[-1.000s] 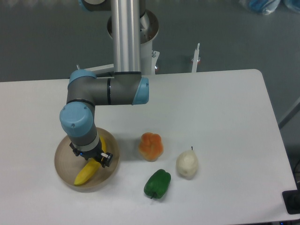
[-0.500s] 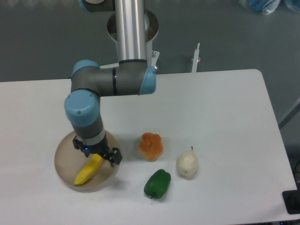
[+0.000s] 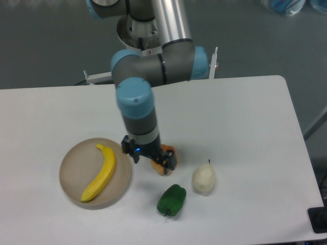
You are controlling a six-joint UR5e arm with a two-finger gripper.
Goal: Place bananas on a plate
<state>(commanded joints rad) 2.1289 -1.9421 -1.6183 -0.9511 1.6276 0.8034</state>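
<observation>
Yellow and curved, the banana [image 3: 100, 173] lies inside the plate [image 3: 69, 165], off to one side of the gripper [image 3: 149, 157] and well apart from it. Nothing is touching it. The job looks done, as far as I can judge.

The gripper hangs well above an orange fruit [image 3: 165, 159] and hides most of it. It holds nothing that I can see. Its fingers are spread open.

The good thing to do now, I think, is to lift the arm up and away. It should go slowly, so it does not bump the orange fruit under it. It should also stay away from the plate so the banana does not roll out.

On the other side of the gripper sits a whitish pear [image 3: 204, 179]. A green pepper [image 3: 171, 200] lies just below the gripper. Everything rests on a white table [image 3: 240, 122]. Behind the table the floor is dark grey.
</observation>
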